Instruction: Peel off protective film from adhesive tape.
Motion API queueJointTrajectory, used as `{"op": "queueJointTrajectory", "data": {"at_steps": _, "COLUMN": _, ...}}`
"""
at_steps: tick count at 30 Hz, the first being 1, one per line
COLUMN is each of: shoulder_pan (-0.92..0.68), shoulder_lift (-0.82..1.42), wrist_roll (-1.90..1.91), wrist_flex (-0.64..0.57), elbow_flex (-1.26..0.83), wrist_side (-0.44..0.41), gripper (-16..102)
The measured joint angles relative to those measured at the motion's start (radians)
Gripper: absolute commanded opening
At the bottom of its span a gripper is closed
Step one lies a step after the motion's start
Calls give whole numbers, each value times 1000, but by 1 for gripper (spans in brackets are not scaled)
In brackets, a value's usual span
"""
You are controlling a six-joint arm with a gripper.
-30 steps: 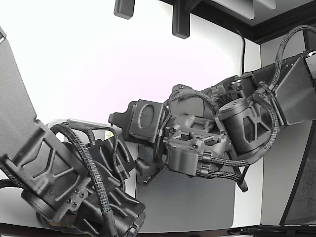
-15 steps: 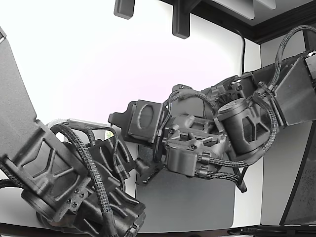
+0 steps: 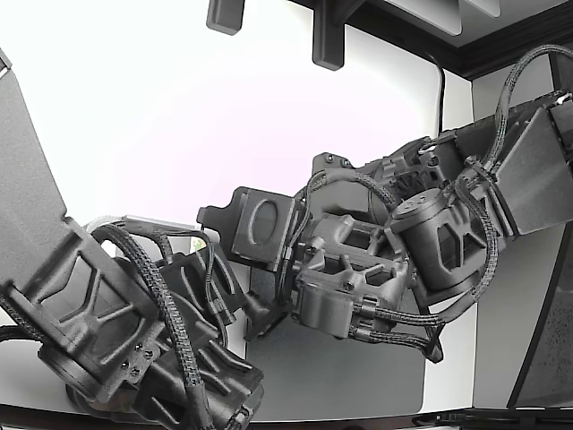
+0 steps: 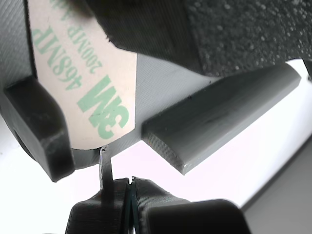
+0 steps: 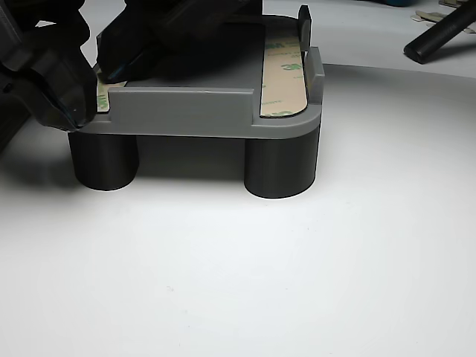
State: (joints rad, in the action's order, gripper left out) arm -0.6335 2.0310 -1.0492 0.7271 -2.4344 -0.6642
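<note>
The exterior view shows mostly two black arms crowding over a dark mat (image 3: pixel 358 367) on the white worktop (image 3: pixel 134 134); the tape itself is hidden behind them there. The wrist view shows what that view cannot: a cream protective film (image 4: pixel 85 73) printed with green "3M" and "468MP" lettering, lying flat in a grey fixture (image 4: pixel 161 83) between a dark corner post (image 4: pixel 41 129) and a grey bar (image 4: pixel 219 114). A thin grey blade on the end effector's left jaw reaches up to the liner's rounded end; the two dark jaws are pressed nearly together with no film pinched between them.

The other view shows the fixture from the side: a grey tray (image 5: pixel 193 111) standing on dark round legs (image 5: pixel 281 163) on the worktop. One strip of film-covered tape (image 5: pixel 284 74) lies along the tray's edge at that view's right, cream with faint green print and a rounded end. A second strip (image 5: pixel 102 95) sits at the tray's opposite edge, where the black end effector (image 5: pixel 74 111) meets its end.
</note>
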Motion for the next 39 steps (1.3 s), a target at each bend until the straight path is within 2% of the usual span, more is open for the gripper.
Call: {"op": "queueJointTrajectory", "data": {"at_steps": 39, "shoulder_pan": -3, "shoulder_lift": 49, "wrist_roll": 15, "wrist_flex": -44, "elbow_flex": -48, "wrist_side": -2, "gripper": -10}}
